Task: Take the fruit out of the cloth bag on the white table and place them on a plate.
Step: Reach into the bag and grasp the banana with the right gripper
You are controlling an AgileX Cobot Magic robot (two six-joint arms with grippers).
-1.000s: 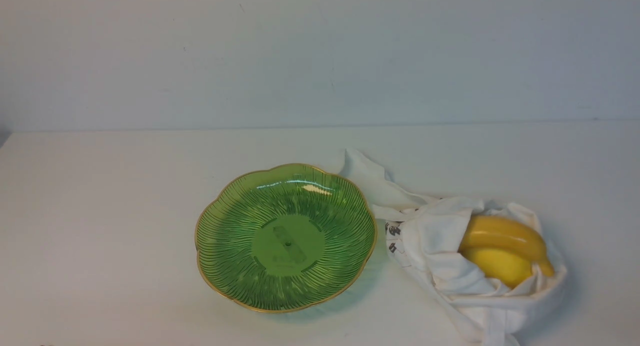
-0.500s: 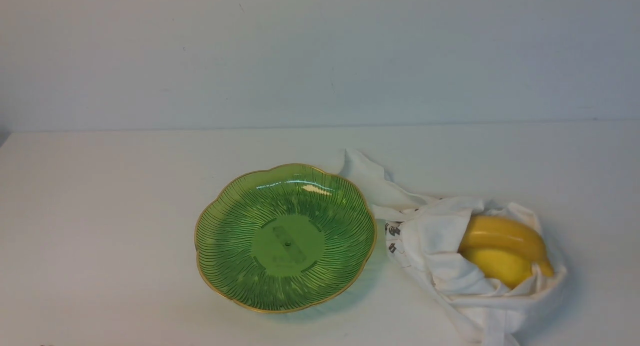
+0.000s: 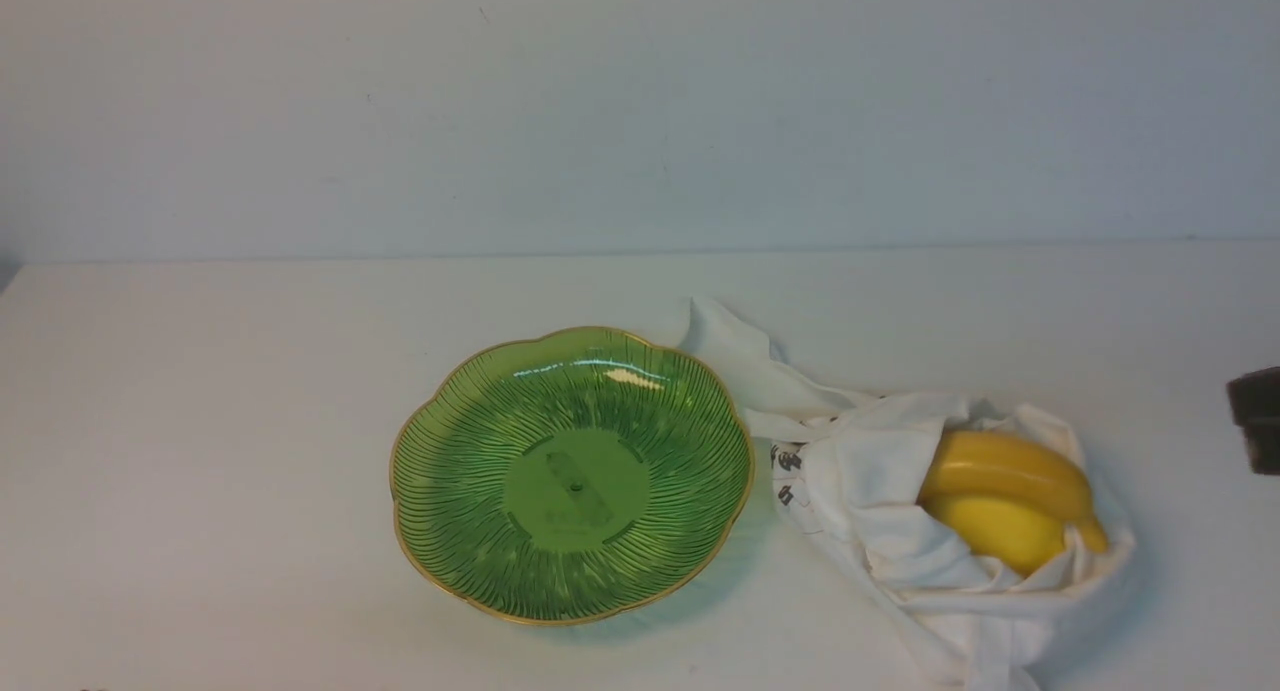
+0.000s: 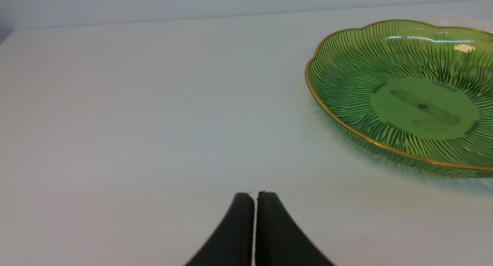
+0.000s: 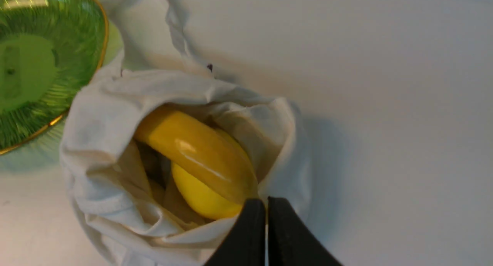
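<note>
The white cloth bag [image 3: 900, 491] lies open on the white table [image 3: 200, 471], right of the plate. Inside it a yellow banana [image 3: 1010, 471] rests on a yellow lemon [image 3: 995, 531]. Both fruits also show in the right wrist view, the banana [image 5: 200, 154] over the lemon [image 5: 200, 196]. My right gripper [image 5: 266, 200] is shut and empty, hovering to the right of the bag. Part of that arm [image 3: 1258, 419] shows at the front view's right edge. The green gold-rimmed plate [image 3: 460, 491] holds nothing. My left gripper [image 4: 255, 194] is shut and empty, left of the plate [image 4: 346, 73].
The bag's long strap [image 3: 740, 361] trails back behind the plate's right side. A pale wall [image 3: 640, 111] rises behind the table's far edge.
A dark part of the right arm has come into the front view at its right edge. The plate, bag and fruit have not moved.
</note>
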